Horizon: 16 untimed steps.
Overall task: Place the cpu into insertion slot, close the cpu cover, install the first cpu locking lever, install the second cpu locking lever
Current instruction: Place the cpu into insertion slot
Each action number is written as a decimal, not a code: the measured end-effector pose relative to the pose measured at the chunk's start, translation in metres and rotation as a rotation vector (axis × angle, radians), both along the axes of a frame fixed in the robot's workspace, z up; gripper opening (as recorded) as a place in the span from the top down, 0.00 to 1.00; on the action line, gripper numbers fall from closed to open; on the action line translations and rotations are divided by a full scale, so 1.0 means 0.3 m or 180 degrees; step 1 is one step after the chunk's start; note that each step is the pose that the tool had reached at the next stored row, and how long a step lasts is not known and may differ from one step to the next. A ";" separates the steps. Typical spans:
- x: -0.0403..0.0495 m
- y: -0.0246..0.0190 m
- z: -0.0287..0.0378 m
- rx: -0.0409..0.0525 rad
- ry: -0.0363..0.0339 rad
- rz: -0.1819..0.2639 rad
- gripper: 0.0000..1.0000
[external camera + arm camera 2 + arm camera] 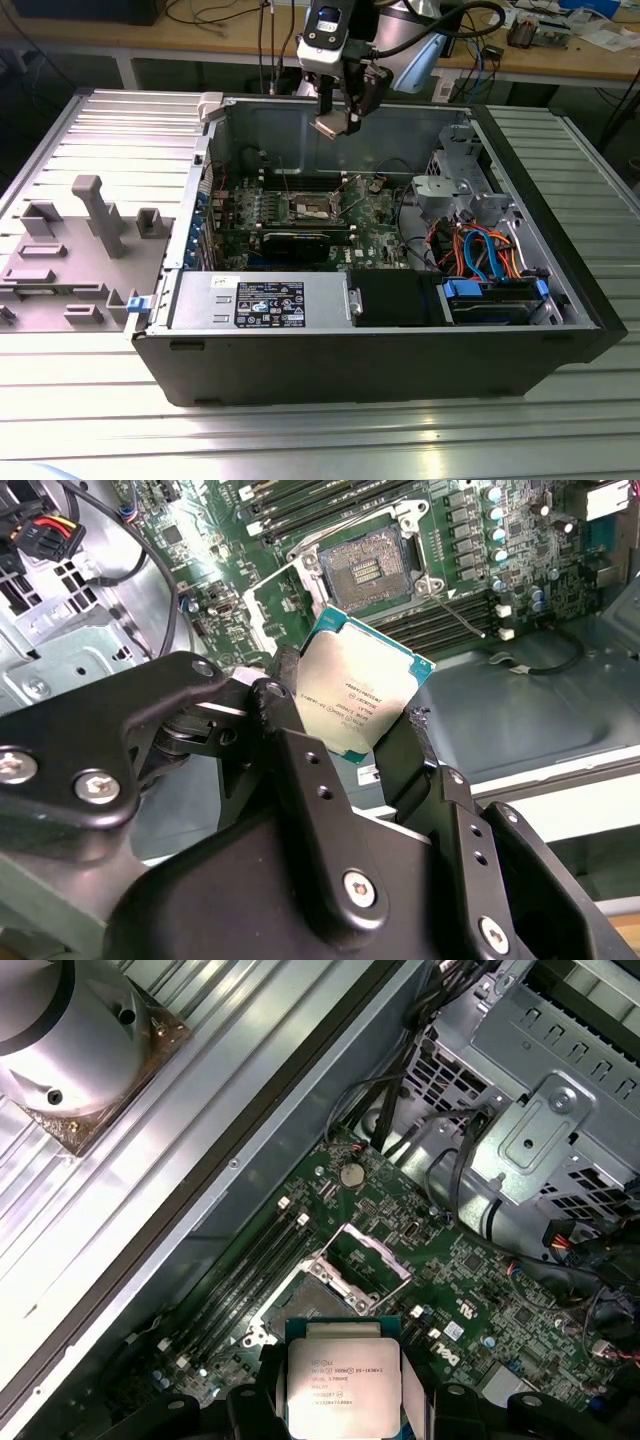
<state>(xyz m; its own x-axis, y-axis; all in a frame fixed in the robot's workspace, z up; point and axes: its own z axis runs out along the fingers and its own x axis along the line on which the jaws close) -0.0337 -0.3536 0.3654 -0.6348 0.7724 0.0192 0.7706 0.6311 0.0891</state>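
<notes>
My gripper (338, 122) hangs above the open computer case, shut on the cpu (334, 126). Both wrist views show the cpu (365, 700) (343, 1385) as a silver-topped square chip with a green edge, clamped on two sides between the black fingers (290, 730). Below it, on the green motherboard (375, 235), lies the insertion slot (310, 207) (362, 565) (318, 1305), its contact field bare. The cpu cover (270, 615) (372, 1258) stands swung up at one side of the slot. A thin wire lever (462, 617) sticks out beside the slot.
Long memory slots (250, 1260) flank the socket. A long black card (300, 241) lies in front of it. A silver power supply (262, 300) sits at the case front, a metal drive cage (455, 190) with orange and blue cables (480, 250) on the exterior view's right. A grey moulded panel (80, 240) rests at the exterior view's left.
</notes>
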 end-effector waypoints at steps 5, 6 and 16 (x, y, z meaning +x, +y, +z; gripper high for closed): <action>0.000 0.000 -0.001 0.0000 0.0000 -0.0153 0.45; 0.000 0.000 -0.001 0.0000 0.0000 -0.0166 0.45; 0.000 0.000 -0.001 0.0000 0.0000 -0.0173 0.45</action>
